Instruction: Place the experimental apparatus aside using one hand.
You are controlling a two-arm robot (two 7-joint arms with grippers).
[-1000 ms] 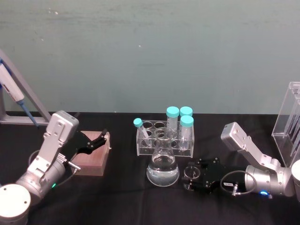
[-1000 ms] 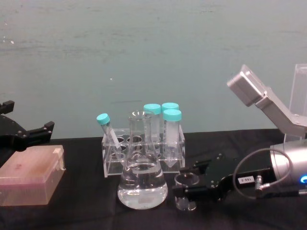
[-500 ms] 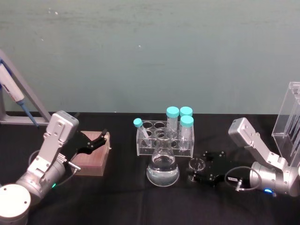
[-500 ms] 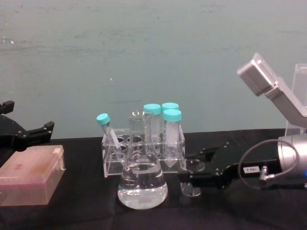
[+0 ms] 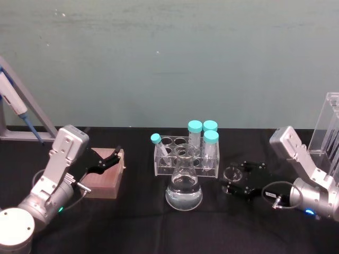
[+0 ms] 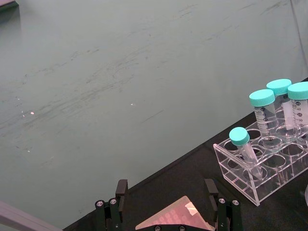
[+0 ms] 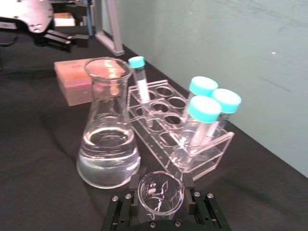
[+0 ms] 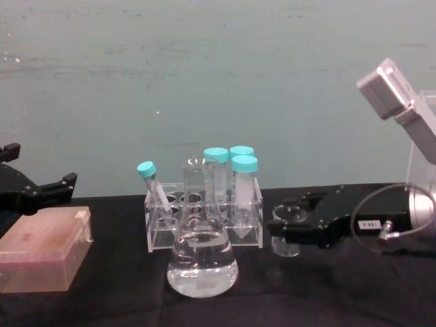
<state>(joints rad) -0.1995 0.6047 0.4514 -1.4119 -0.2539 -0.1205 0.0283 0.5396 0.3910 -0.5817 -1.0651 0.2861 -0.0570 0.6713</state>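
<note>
Head view: right gripper (image 5: 231, 178) clamps the beaker (image 5: 232, 171), just right of the flask (image 5: 184, 189). Left gripper (image 5: 111, 160) hangs wide above a box (image 5: 102, 183).

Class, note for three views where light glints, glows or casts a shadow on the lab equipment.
Head view: a blue light glows on the right arm behind the right gripper, shut on the beaker; left gripper hangs open. Right wrist view: white glints on the flask. Chest view: the black cloth shows no clear shadows.
</note>
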